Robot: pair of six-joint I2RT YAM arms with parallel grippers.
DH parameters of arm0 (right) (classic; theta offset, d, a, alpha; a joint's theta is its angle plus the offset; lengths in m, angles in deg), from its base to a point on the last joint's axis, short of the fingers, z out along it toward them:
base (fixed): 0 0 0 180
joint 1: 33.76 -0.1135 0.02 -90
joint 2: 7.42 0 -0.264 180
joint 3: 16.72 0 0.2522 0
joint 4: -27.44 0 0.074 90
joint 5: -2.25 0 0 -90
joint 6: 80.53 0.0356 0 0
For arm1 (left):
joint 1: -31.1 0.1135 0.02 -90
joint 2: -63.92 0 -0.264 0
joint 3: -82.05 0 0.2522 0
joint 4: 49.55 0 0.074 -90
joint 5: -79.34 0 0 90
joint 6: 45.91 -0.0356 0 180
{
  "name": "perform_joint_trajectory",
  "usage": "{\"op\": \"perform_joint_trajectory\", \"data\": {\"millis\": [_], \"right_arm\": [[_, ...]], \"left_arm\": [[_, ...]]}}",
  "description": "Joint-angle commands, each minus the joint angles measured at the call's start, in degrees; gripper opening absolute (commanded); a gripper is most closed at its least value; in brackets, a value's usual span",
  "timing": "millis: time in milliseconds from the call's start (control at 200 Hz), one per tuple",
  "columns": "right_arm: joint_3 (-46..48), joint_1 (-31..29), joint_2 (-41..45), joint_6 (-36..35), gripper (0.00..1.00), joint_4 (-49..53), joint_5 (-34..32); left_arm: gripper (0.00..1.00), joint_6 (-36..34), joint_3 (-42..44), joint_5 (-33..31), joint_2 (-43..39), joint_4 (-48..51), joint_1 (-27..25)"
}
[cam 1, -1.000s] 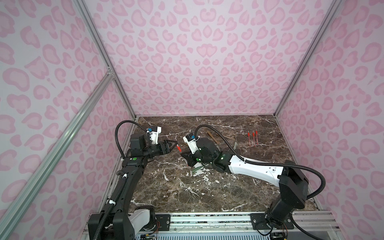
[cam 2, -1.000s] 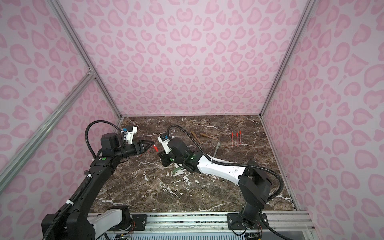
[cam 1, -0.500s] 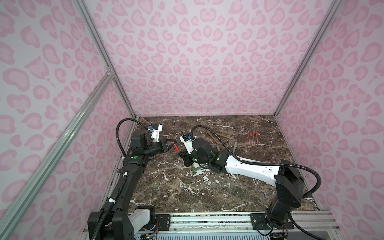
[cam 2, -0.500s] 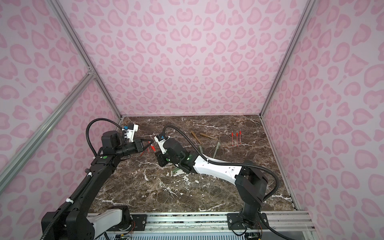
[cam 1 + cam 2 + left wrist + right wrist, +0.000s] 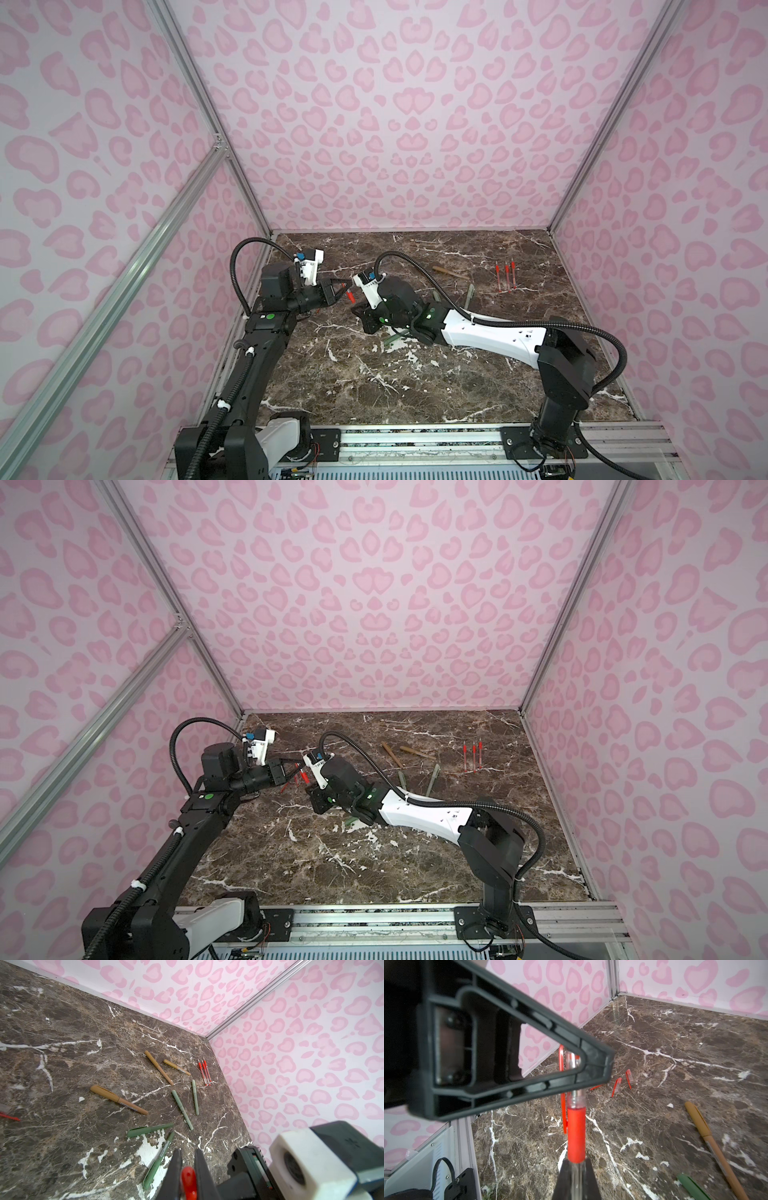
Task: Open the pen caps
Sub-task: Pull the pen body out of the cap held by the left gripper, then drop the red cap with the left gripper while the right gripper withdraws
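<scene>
1 slim clr-plastic cap [image 5: 576, 1097], red-clipped

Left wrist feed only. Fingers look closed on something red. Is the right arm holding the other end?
Observer: Yes. In the right wrist view the right gripper is shut on the red pen, on its clear barrel just behind the red sleeve. Your red thing is the cap in the left gripper.
Operator: Other caps off?
Observer: The right wrist view shows a loose cap and another beside it on the table, beyond the pen.
Operator: Where is all this?
Observer: In both top views, on the table's left side. The right arm reaches across the middle to meet the left gripper there.
</scene>
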Motion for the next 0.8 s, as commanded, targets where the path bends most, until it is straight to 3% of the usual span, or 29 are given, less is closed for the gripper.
{"op": "perform_joint_trajectory", "data": {"millis": [0, 555, 685, 795], "right_arm": [[1.35, 0.12, -0.29, -0.50, 0.00, -1.03, 1.00], [24.72, 0.13, 9.88, 4.69, 0.00, -8.94, -1.94], [26.60, 1.65, 15.03, 5.42, 0.00, -6.71, -3.98], [28.26, 4.05, 19.53, 5.89, 0.00, -4.00, -4.43]], "left_arm": [[0.04, -1.66, -0.65, 0.37, -0.44, -1.04, -0.16], [0.04, -11.13, -11.88, -9.22, 1.76, 11.27, 2.87], [0.04, -18.04, -16.37, -18.91, 5.22, 19.38, 3.09], [0.04, -23.46, -16.33, -29.62, 7.56, 20.16, 3.09]]}}
